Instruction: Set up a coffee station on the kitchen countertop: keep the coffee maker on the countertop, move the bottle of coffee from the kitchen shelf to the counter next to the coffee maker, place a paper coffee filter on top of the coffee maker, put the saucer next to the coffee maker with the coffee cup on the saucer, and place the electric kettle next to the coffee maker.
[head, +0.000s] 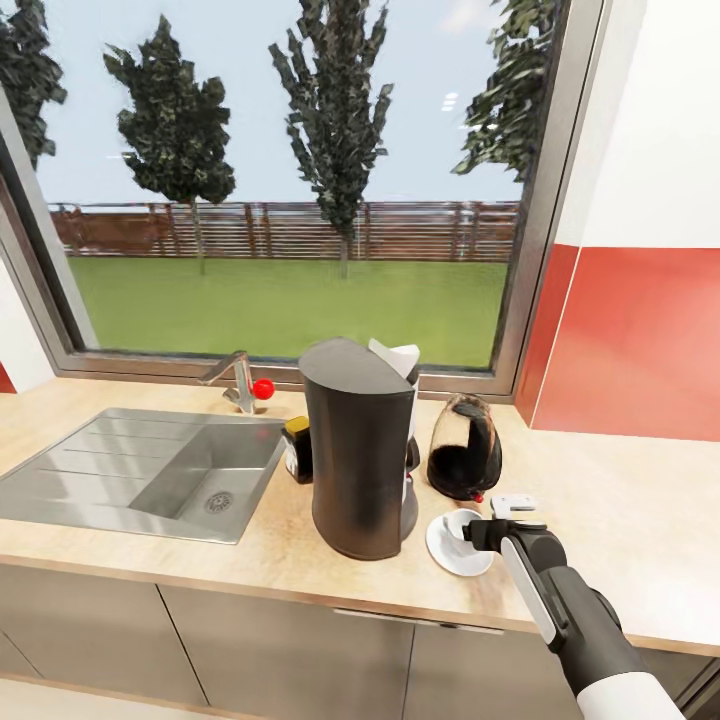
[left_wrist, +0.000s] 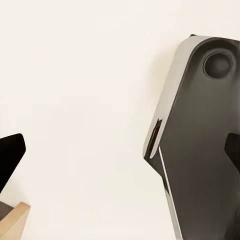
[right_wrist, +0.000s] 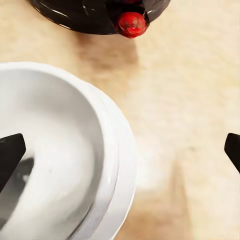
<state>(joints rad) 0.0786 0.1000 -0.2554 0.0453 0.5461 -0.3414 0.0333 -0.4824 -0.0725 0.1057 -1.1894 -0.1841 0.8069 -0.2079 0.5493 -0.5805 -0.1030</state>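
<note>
Two fingertips of the right gripper (head: 478, 533) sit wide apart in the right wrist view, jaws spread, nothing clamped between them. One dark fingertip (right_wrist: 11, 155) hangs over the bowl of the cup (right_wrist: 50, 165); the other is over bare counter beside it. Cup (head: 462, 527) sits on the saucer (head: 456, 556), upright; no liquid seen in it. Saucer rim (right_wrist: 125, 165) shows past the cup wall on one side.

Kettle (head: 465, 447) stands just behind the saucer, near but apart; its red spot (right_wrist: 131, 23) is at the base edge. Coffee maker (head: 360, 450) stands just beside saucer and kettle, toward the sink. Filter (head: 397, 358) rests on top of the maker, white, partly hidden by the lid. Bottle (head: 296, 449) stands close to the maker's other side, yellow lid visible, mostly hidden.

Left gripper: state cannot be told; the left wrist view gives a pale surface and a grey robot housing (left_wrist: 200, 140).

Countertop (head: 620, 500) is light wood grain over grey cabinets (head: 280, 650). Steel sink (head: 150, 475) with tap (head: 238, 380), empty basin. Window (head: 290, 180) behind: lawn, fence, trees. Red and white wall (head: 650, 300) at right.
</note>
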